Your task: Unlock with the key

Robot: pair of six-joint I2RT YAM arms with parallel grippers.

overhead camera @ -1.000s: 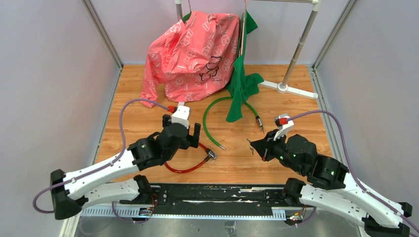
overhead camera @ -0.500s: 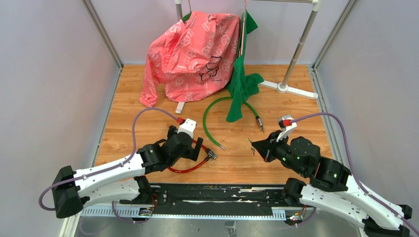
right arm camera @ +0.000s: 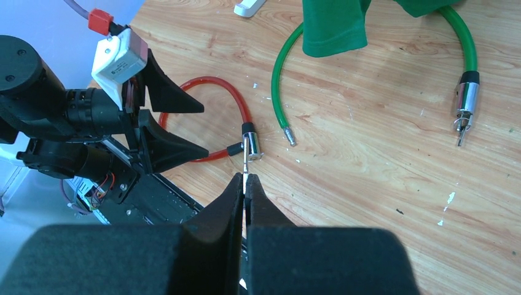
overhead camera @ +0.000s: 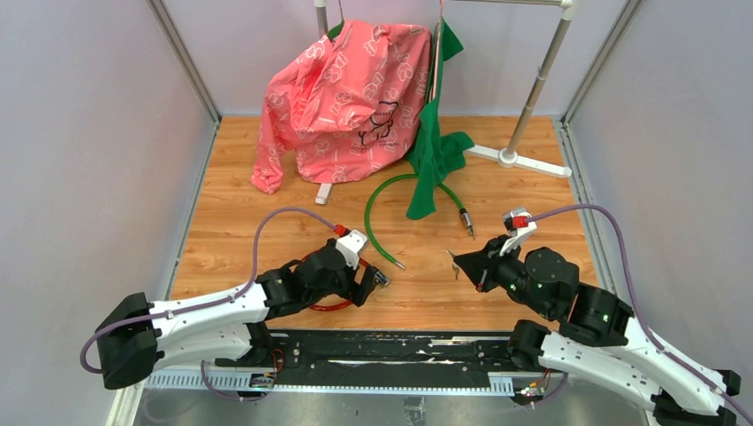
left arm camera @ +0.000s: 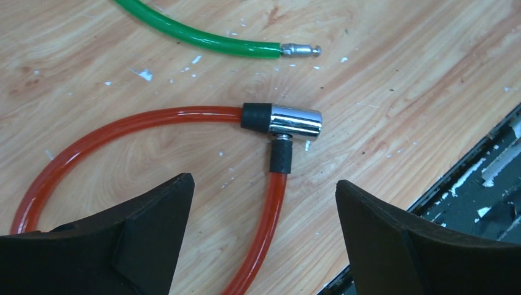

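A red cable lock (left arm camera: 123, 123) lies looped on the wooden floor, its chrome lock body (left arm camera: 295, 121) joining both cable ends. My left gripper (left arm camera: 263, 184) hangs open low over it, one finger on each side of the cable just below the lock body (overhead camera: 382, 279), touching nothing. In the right wrist view, my right gripper (right arm camera: 246, 184) is shut on the key (right arm camera: 245, 177), a thin silver blade sticking out between the fingertips. It points at the lock body (right arm camera: 251, 146) from a short distance. The top view shows this gripper (overhead camera: 455, 260) to the right of the lock.
A green cable lock (overhead camera: 391, 191) curves behind the red one, its chrome end (right arm camera: 462, 98) lying to the right. A pink garment (overhead camera: 346, 89) and green cloth (overhead camera: 432, 146) hang on a white rack (overhead camera: 533, 89) at the back. A black rail (overhead camera: 382, 346) runs along the near edge.
My left arm has swung right and down over the red lock's chrome body, and its jaws have narrowed slightly. The right arm has barely shifted, still holding the key.
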